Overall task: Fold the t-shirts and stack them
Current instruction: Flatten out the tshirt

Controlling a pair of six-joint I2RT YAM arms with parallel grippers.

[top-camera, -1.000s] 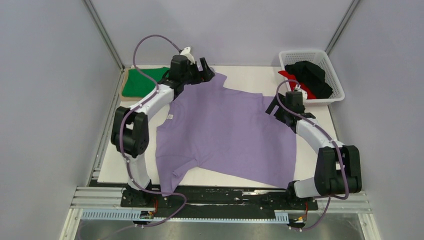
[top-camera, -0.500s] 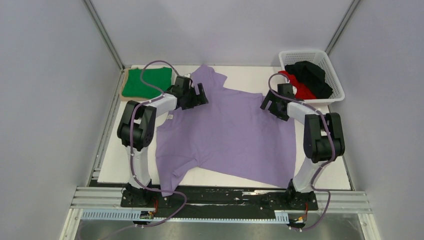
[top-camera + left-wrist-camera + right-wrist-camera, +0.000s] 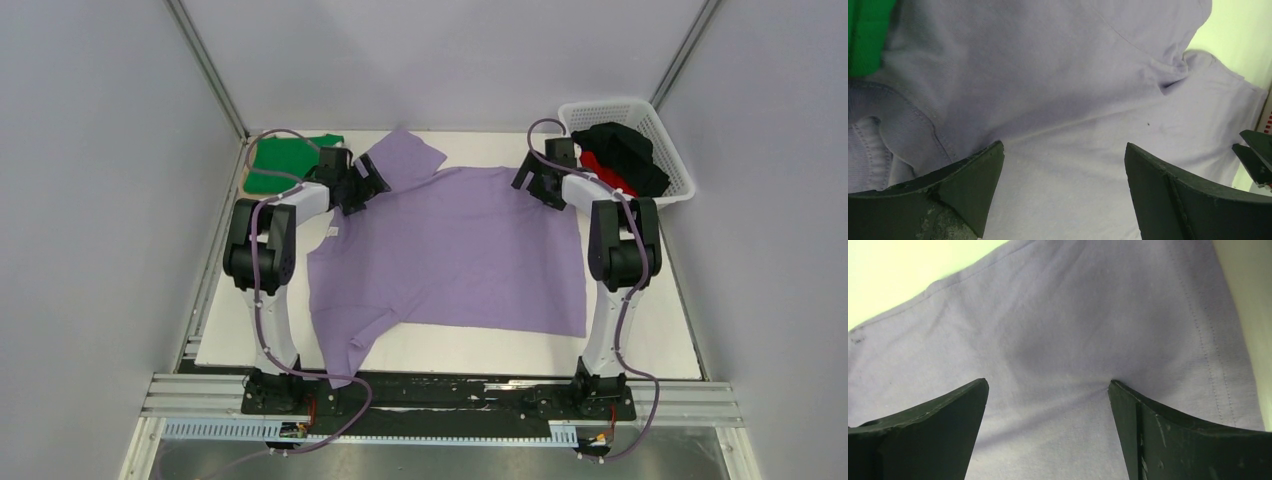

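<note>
Only thing close to writing here is a tiny white label on the purple shirt, over by its left edge, and it's way too small to read.

Compared with half a second back, both arms have pulled toward the far side of the table. The left gripper has slid left and now sits next to the green shirt, which lies folded in the far left corner. The right gripper has gone up to the shirt's far right corner, just beside the white basket. The purple shirt got dragged along with them. It lies much flatter now, its near hem runs almost straight across, and the right side no longer sags toward the near edge. One sleeve sticks out at the far edge, the other trails down at the near left.

Both wrist views show the fingers spread wide apart, tips down on the purple cloth, nothing pinched between them. On the right one the fabric creases a bit at the fingertips.

The black shirt and the red shirt are bunched in the basket.
</note>
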